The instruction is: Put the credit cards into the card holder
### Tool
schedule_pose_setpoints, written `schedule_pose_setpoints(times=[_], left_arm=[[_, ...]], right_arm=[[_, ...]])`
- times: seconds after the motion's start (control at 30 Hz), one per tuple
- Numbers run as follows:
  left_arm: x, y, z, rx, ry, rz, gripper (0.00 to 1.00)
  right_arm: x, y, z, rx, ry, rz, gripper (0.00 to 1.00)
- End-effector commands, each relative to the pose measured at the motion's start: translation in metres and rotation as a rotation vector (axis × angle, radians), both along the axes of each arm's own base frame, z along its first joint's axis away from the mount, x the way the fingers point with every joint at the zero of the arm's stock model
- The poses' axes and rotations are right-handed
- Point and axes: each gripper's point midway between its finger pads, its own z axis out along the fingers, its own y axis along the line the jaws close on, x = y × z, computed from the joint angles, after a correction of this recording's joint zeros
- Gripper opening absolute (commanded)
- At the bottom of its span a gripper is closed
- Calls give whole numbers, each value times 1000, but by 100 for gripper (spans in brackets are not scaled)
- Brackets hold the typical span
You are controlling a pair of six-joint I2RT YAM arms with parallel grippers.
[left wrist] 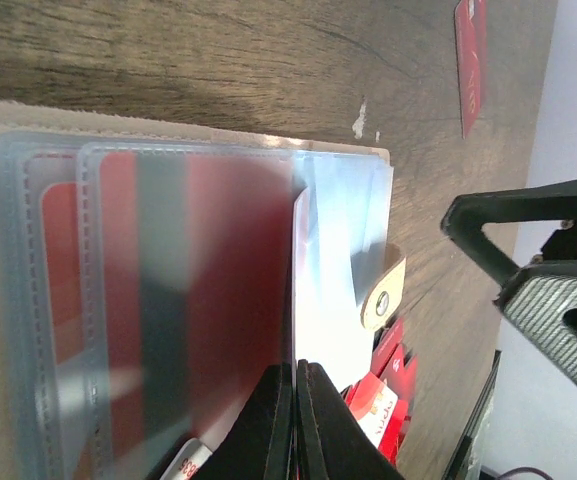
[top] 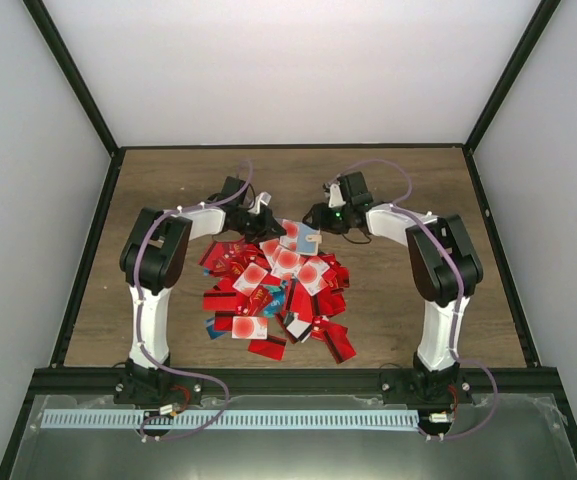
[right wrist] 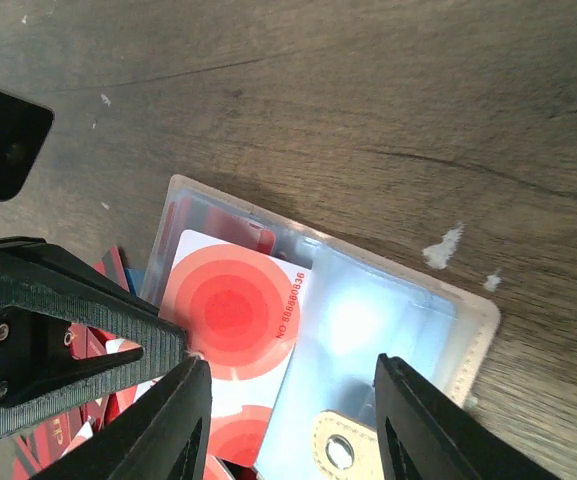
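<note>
The card holder (top: 306,238) lies open at the far edge of the card pile, tan with clear plastic pockets (right wrist: 388,330) and a snap tab (right wrist: 340,450). Red cards sit in its pockets (left wrist: 198,280). My left gripper (left wrist: 295,375) is shut on a white card with red rings (right wrist: 230,310), which is seen edge-on in the left wrist view. The card lies over the holder, its far edge at the pocket opening. My right gripper (right wrist: 293,410) is open, its jaws straddling the holder just above it. In the top view the left gripper (top: 264,222) and right gripper (top: 320,215) face each other.
A heap of red, white and teal credit cards (top: 273,295) covers the table's middle, near side of the holder. One red card (left wrist: 471,60) lies apart on the wood. Black frame rails border the table (top: 268,160) on the left, right and back.
</note>
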Motion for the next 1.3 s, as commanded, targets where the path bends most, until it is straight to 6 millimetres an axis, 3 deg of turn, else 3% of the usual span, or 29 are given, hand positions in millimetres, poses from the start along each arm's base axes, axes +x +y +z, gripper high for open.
schedule_pose_setpoints(times=[0.0,0.2,0.57,1.0,1.27], left_arm=[[-7,0,-14,2,37,-10,4],[-7,0,-17,2,41,-12,4],[-6,-3,-14,-22,44,-14,4],[-3,-11,-9,-87,59,-18,4],[-1,-13,-17,-84,79,3,4]], right_arm=[[2,-17,1,-69,-32,-45,47],[1,-19,-23,-84,12,-48,46],[-5,-7,-46,-24,76,-10,44],[-7,-6,-43,-13,75,-1,43],[-7,-4,-41,-4,74,4,43]])
